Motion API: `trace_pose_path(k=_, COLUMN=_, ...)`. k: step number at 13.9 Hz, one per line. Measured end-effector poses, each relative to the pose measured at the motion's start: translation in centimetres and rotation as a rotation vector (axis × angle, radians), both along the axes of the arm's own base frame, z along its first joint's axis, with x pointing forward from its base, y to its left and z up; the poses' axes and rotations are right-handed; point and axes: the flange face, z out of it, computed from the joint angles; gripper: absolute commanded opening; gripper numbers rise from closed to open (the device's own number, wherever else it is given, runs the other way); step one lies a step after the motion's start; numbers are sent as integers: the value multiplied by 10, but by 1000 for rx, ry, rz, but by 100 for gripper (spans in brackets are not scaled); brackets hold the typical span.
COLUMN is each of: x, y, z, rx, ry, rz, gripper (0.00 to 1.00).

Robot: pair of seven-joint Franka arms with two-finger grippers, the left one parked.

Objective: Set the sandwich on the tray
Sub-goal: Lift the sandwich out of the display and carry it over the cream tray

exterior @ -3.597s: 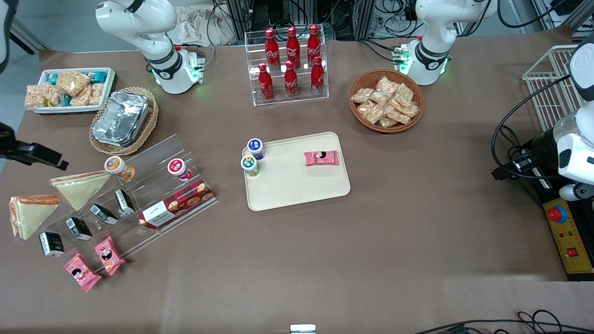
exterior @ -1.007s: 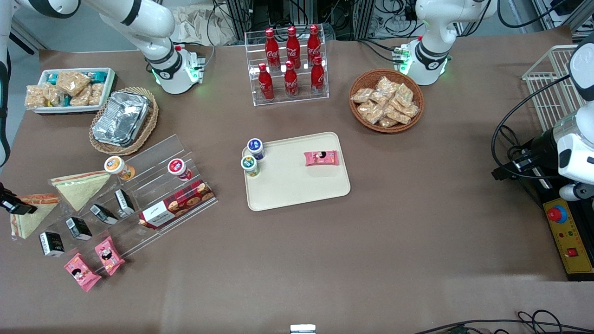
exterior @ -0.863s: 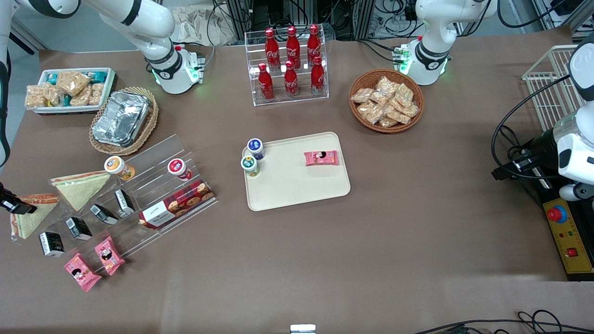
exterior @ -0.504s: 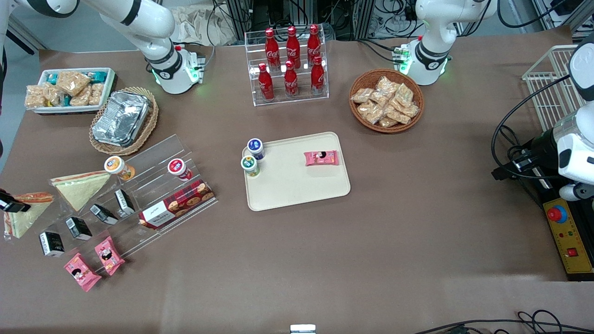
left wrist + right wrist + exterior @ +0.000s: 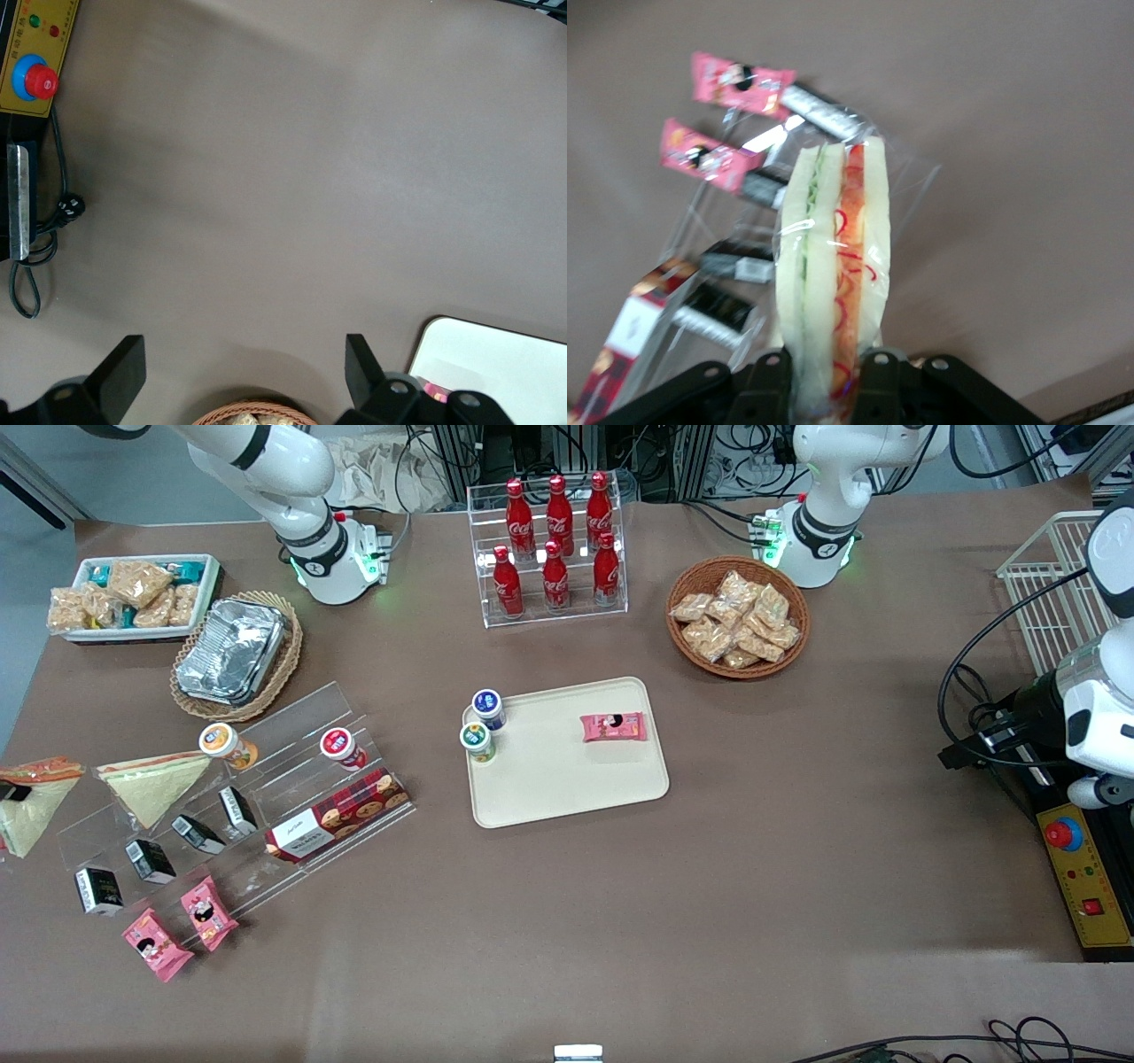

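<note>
Brown counter [image 5: 620, 921]; pincer [image 5: 824, 376] clamped on sandwich [image 5: 833, 283], raised at working arm's end; tray [image 5: 567, 779] well apart.

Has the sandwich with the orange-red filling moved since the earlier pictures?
Yes. The sandwich, clamped in the gripper, has shifted away from the clear display stand toward the table's edge at the working arm's end, lifted off the table.

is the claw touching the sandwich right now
Touching. The right wrist view shows the claw with a finger on each side of the sandwich, pressed against its wrap. In the front view the sandwich sits at the working arm's end.
</note>
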Motion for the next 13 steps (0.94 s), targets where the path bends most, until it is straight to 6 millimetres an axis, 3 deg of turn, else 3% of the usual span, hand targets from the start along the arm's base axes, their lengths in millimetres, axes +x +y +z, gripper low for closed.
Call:
trace_pose_path(k=5, x=12, y=156, z=48, rx=-2, ry=53, rz=-157, gripper=0)
trace_pose_path(k=8, x=8, y=226, z=68, rx=-14, ry=52, rz=-315, gripper=0)
trace_pose_path(k=10, x=7, y=268, z=69, rx=-23, ry=65, rz=-402, gripper=0)
trace_pose_path(k=13, x=4, y=349, z=60, rx=-37, ry=70, rz=-508, gripper=0)
